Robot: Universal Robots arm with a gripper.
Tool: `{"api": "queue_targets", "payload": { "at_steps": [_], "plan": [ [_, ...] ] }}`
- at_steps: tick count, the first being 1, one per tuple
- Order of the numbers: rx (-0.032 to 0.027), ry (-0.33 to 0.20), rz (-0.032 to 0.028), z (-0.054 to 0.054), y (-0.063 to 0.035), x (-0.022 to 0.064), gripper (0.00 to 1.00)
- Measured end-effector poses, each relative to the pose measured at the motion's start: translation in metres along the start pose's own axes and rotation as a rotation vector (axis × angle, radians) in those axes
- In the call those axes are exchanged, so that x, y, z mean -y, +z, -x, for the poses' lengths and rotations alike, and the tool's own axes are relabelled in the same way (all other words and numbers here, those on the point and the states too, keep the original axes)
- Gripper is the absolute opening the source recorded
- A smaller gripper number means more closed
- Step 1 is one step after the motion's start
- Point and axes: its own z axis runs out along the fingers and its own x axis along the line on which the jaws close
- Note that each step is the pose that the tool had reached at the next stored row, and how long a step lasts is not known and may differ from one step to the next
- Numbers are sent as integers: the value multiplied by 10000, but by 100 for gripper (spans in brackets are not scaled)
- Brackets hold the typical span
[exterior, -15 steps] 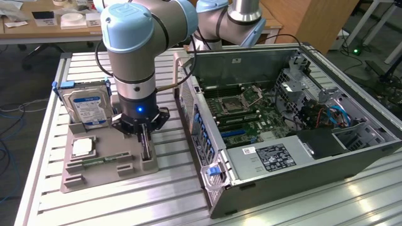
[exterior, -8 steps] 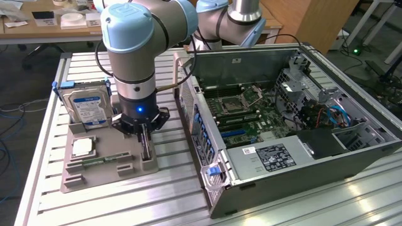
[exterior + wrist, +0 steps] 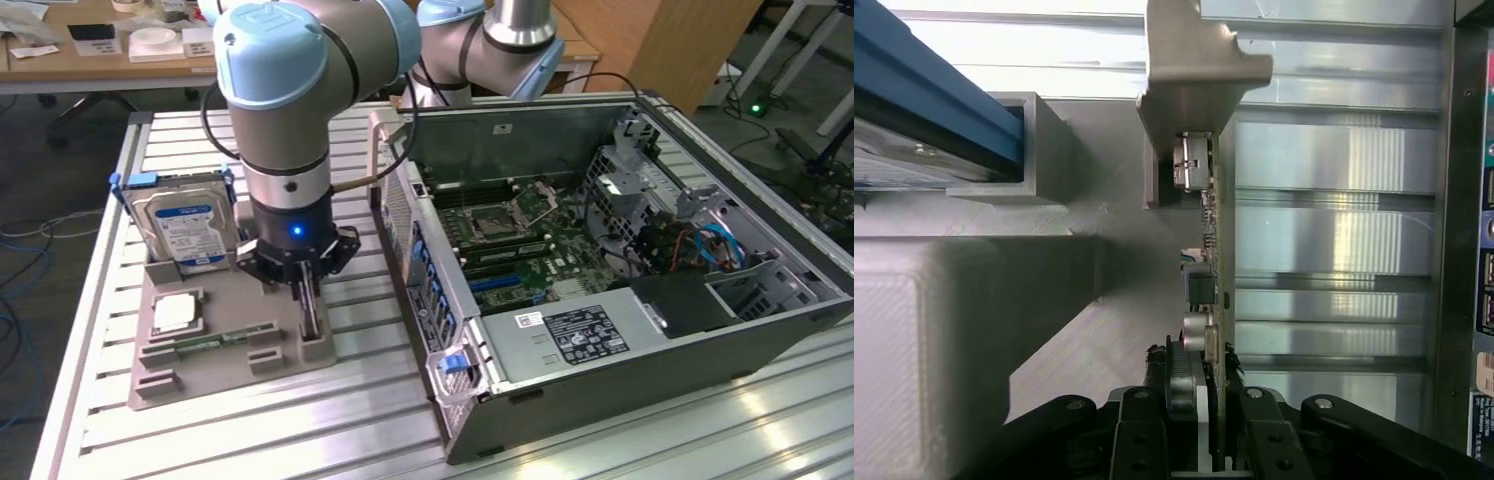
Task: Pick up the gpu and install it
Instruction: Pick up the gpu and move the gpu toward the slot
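Dark gpu (image 3: 1216,235) edge-on, end hidden between fingers (image 3: 1177,385)

The table (image 3: 667,440) is ribbed bare aluminium with a brushed sheen. The holder tray (image 3: 200,385) is matt grey plastic with a fine printed grain. The gpu (image 3: 1216,230) is a thin dull board with a matt grey metal bracket (image 3: 1194,70). The fingers (image 3: 1139,435) are matt black. The arm (image 3: 287,60) has smooth, glossy pale-blue plastic caps. The hard drive (image 3: 187,225) wears a glossy label. The computer case (image 3: 627,370) is dark painted sheet metal.
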Motion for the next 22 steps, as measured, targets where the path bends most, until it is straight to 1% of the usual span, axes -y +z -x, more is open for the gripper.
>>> {"api": "queue_targets", "payload": {
  "at_steps": [1,2,22],
  "plan": [
    [-3,0,15,0,-16,0,30],
    [-4,1,16,-1,-49,-2,30],
    [-4,1,21,-3,-958,-47,30]
  ]
}}
